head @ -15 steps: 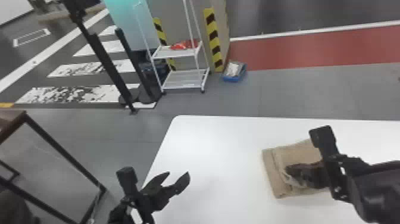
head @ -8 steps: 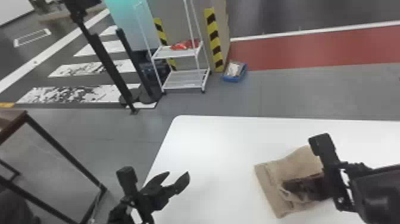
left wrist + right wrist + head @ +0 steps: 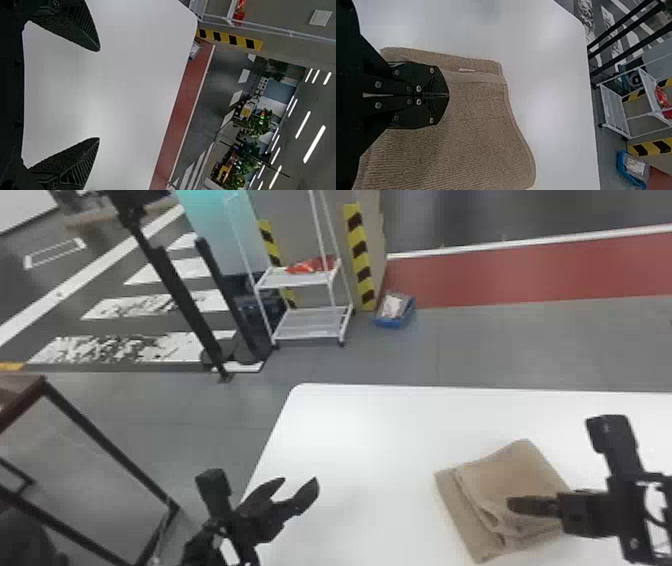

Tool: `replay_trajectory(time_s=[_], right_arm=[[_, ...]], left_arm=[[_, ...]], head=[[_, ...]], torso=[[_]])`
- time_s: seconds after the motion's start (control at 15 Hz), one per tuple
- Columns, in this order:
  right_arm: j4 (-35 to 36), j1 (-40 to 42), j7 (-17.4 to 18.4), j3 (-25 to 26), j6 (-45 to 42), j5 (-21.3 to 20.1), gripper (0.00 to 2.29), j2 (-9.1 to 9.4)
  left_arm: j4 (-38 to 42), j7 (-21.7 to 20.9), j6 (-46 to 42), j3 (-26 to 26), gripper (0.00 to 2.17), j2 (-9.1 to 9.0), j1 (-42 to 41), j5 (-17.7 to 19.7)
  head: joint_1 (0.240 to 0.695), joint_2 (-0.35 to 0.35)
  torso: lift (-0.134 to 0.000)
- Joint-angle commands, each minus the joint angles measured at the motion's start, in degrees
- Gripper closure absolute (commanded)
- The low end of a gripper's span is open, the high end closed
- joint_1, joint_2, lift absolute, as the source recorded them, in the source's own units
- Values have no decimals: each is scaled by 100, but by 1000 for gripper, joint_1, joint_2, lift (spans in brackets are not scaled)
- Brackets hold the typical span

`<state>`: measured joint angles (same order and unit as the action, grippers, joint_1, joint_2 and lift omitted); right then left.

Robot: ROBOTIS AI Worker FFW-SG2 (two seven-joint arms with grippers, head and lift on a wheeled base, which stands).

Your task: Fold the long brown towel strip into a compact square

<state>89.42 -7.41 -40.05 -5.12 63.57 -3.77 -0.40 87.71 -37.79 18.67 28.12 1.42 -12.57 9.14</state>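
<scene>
Folded into a layered, roughly square bundle, the brown towel [image 3: 515, 480] lies turned at an angle on the right part of the white table [image 3: 370, 430]. My right gripper [image 3: 515, 506] is over the towel's near right part, fingers together. In the right wrist view the closed right gripper [image 3: 448, 95] is above the towel [image 3: 474, 130], near its folded edge; whether cloth is pinched is not visible. My left gripper [image 3: 300, 486] stands idle over the table's left edge, its fingers apart, and the left wrist view shows the left gripper [image 3: 99, 95] with bare table between the fingertips.
The table's rounded far left corner lies beyond my left gripper. On the floor behind stand a white wire rack [image 3: 315, 322] and a blue bin [image 3: 395, 312]. A dark-framed table [image 3: 100, 430] is at the left.
The towel has turned on the table and shifted a little nearer, its left side now more slanted. My right gripper has moved slightly nearer too. The left arm has kept still.
</scene>
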Motion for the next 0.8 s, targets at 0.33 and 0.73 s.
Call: replay_trajectory(time_s=[0.33, 0.73], right_arm=[[928, 275, -653, 1005, 2112, -71, 1720, -435], [-284, -578, -179, 337, 1936, -370, 1717, -373]], left_arm=[[0, 0, 11, -9, 80, -2, 27, 0], [35, -9, 11, 0, 80, -2, -17, 0]], head=[[695, 294], [695, 253]], torso=[[0], [0]])
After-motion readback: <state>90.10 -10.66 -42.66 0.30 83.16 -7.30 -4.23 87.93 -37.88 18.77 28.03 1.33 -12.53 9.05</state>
